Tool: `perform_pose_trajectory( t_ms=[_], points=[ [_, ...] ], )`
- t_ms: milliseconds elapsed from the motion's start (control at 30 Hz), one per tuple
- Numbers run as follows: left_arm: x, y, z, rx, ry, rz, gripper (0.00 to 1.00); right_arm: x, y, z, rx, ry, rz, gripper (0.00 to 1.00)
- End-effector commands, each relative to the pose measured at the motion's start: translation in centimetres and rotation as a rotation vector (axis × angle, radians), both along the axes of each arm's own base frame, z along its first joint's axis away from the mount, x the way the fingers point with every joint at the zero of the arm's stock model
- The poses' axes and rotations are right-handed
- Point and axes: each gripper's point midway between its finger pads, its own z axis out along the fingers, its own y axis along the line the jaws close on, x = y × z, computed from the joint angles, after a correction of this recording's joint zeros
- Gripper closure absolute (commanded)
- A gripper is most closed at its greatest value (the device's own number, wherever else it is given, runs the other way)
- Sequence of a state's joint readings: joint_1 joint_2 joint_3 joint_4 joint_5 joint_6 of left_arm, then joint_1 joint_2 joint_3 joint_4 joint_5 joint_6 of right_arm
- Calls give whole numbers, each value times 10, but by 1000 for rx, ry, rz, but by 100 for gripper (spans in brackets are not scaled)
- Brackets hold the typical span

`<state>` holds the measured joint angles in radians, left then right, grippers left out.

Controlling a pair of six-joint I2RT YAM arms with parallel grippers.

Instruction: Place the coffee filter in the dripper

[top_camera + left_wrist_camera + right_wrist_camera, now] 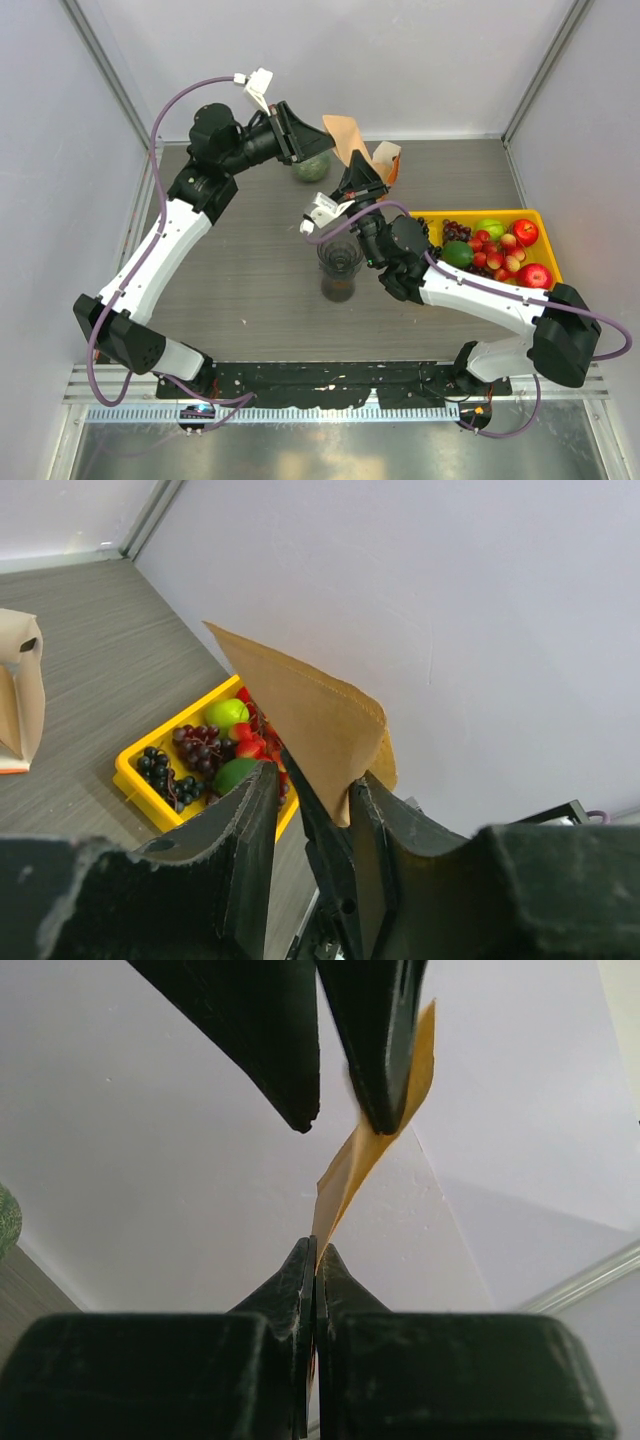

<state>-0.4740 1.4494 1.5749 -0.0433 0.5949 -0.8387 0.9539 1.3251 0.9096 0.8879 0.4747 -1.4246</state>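
**A:** Where is the coffee filter (345,135)?

**B:** In the air, upper middle of the overhead view, above the table (250,260) and between the two arms; it is a flat light-brown paper, not yet spread into a cone.

**A:** Which arm holds it?

**B:** The right claw (315,1252); its jaws are pressed together on the paper's lower edge, at the bottom centre of its own wrist view; the sheet rises from there toward the top of that frame.

**A:** And the left claw (315,780)?

**B:** Its jaws stand apart with the upper part of the paper between them; the sheet leans on one finger and a gap shows beside the other; I judge it open, not pinching.

**A:** Why two claws on one paper?

**B:** My guess is that a folded filter will not sit in a funnel; one claw anchors an edge so the other can work at the layers and spread them. Held high, the paper is also clear of the pack of spare filters (388,160) just to its right in frame, and of the yellow fruit tray (545,235) at the right.

**A:** And the dripper (341,255)?

**B:** Centre of the overhead view, just below the right wrist in frame; it is dark and see-through, with nothing in it that I can see. The filter is apart from it, so the placing is not yet done; the carry looks short, though thin paper may buckle or slip.
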Motion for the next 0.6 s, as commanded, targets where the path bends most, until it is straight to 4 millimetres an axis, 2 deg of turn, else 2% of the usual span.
perform_pose_trajectory(
  t_ms=[0, 100, 267, 433, 567],
  points=[
    [-1, 4, 6, 11, -20, 29, 64, -3, -6, 29, 50, -52, -23, 95],
    [1, 5, 1, 27, -16, 51, 64, -2, -5, 30, 47, -53, -26, 95],
    [0, 5, 1, 24, -19, 54, 70, -2, -3, 29, 33, -57, -22, 95],
    [-10, 3, 11, -31, -57, 14, 55, -1, -5, 24, 22, -39, -31, 95],
    [-12, 5, 12, -41, -70, 15, 54, -2, -6, 22, 22, -33, -31, 95]
  ],
)
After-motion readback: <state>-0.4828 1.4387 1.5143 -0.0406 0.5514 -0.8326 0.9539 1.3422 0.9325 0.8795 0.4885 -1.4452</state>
